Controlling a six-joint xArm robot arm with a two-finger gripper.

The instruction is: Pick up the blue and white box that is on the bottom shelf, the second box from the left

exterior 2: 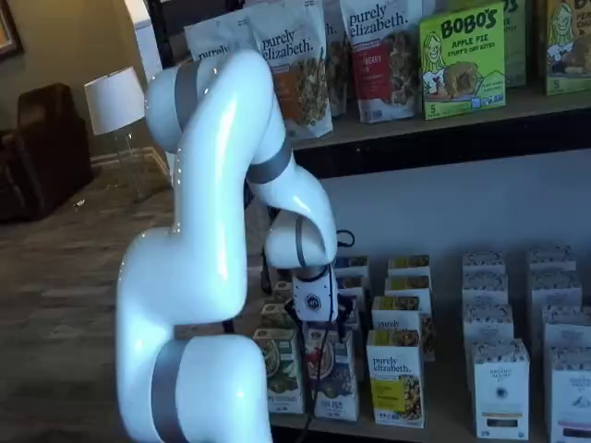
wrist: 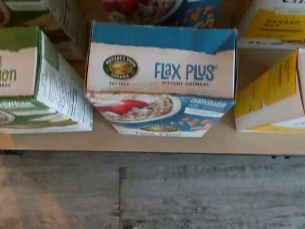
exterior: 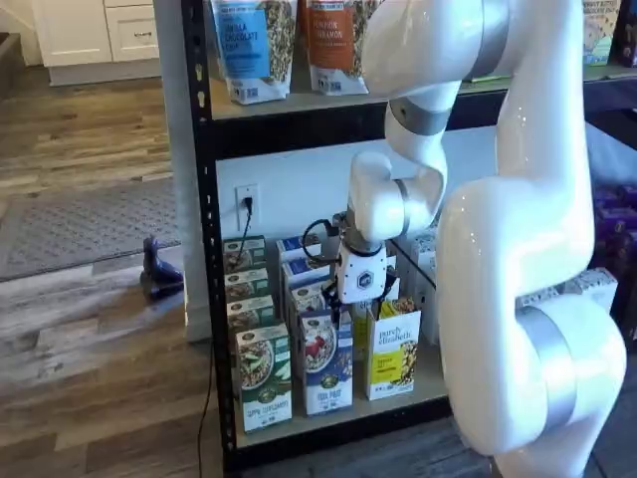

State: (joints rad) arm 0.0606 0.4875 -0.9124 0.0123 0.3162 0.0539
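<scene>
Front row of the bottom shelf [exterior: 438,383]: blue and white box [exterior: 327,370] between green box [exterior: 263,376] and yellow box [exterior: 391,353], gripper [exterior: 360,299] just above it.

Wrist view looks down closely; both shelf views face the bottom shelf [exterior: 338,413].

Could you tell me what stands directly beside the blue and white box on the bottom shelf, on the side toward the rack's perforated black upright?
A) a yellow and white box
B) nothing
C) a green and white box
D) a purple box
C: in a shelf view the green and white box stands beside the blue and white box, toward the upright.
</scene>
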